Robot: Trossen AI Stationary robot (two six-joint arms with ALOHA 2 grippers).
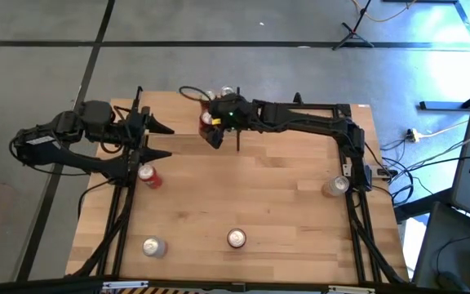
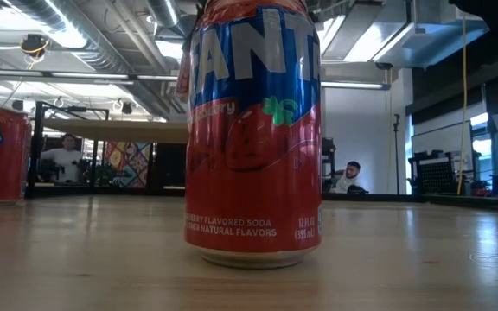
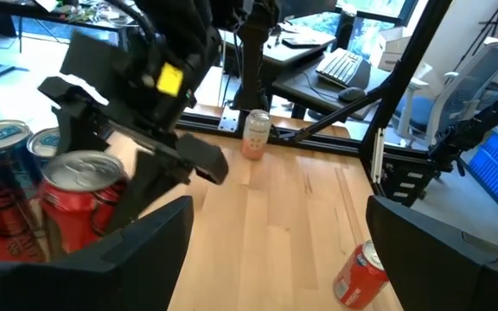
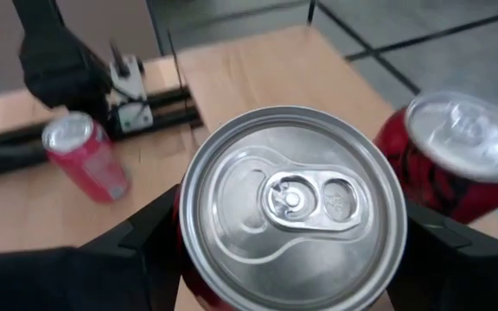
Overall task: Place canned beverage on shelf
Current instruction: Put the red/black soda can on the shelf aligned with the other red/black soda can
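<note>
High view: the wooden worktop [image 1: 268, 212] fills the lower centre, with both arms reaching in over its far half. The right arm stretches from the right edge along the far edge, its right gripper [image 1: 211, 131] over the far edge's middle stretch, where the shelf [image 1: 237, 124] stands; the shelf's board is partly hidden under the arm, but its light surface can be made out between the two grippers.

The left arm enters from the left edge; the left gripper [image 1: 162, 140] hangs released just inside that edge, its two dark fingers [image 1: 158, 127] spread wide with nothing between them.

The right gripper is clenched on a red can [image 4: 292, 207]: the right wrist view shows the silver lid between the two fingers. A second red can [image 4: 452, 155] stands just beside it, and the left wrist view shows further blue and red cans [image 3: 3, 147] grouped in the same place.

Remaining cans on the worktop: a red can standing upright near the left edge, just beside the left gripper; a silver-topped can [image 1: 153, 247] near the front left corner; a red-rimmed can [image 1: 236, 238] at the middle of the front edge; a pale can [image 1: 334, 187] at the right edge.
</note>
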